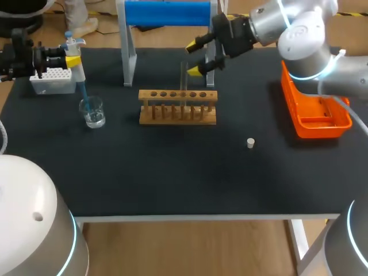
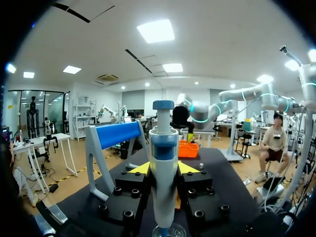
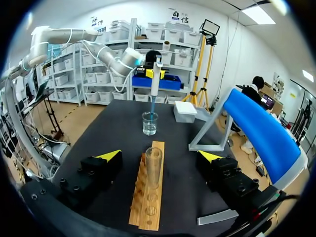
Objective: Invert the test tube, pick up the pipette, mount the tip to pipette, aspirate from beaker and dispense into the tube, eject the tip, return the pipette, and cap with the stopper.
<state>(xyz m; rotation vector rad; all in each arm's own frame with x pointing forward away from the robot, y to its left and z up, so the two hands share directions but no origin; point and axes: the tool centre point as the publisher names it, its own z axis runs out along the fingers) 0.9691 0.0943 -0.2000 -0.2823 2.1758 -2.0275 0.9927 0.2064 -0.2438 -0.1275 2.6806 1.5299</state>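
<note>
My left gripper (image 1: pixel 72 56) is shut on the white-and-blue pipette (image 1: pixel 71 43) and holds it upright. The pipette's blue tip (image 1: pixel 84 95) dips into the glass beaker (image 1: pixel 92 112). In the left wrist view the pipette (image 2: pixel 164 158) stands between the yellow fingers of the left gripper (image 2: pixel 164 169), with the beaker (image 2: pixel 169 231) below. A clear test tube (image 1: pixel 184 80) stands upright in the wooden rack (image 1: pixel 178 107). My right gripper (image 1: pixel 199 56) is open, with a finger on either side of the tube's top, apart from it. The right wrist view shows the tube (image 3: pixel 153 168) between the wide fingers of the right gripper (image 3: pixel 160 159). A white stopper (image 1: pixel 250 142) lies right of the rack.
A white tip box (image 1: pixel 53 80) sits under the left gripper, behind the beaker. The blue-topped pipette stand (image 1: pixel 167 14) rises behind the rack. An orange tray (image 1: pixel 313 112) lies at the table's right side under my right arm.
</note>
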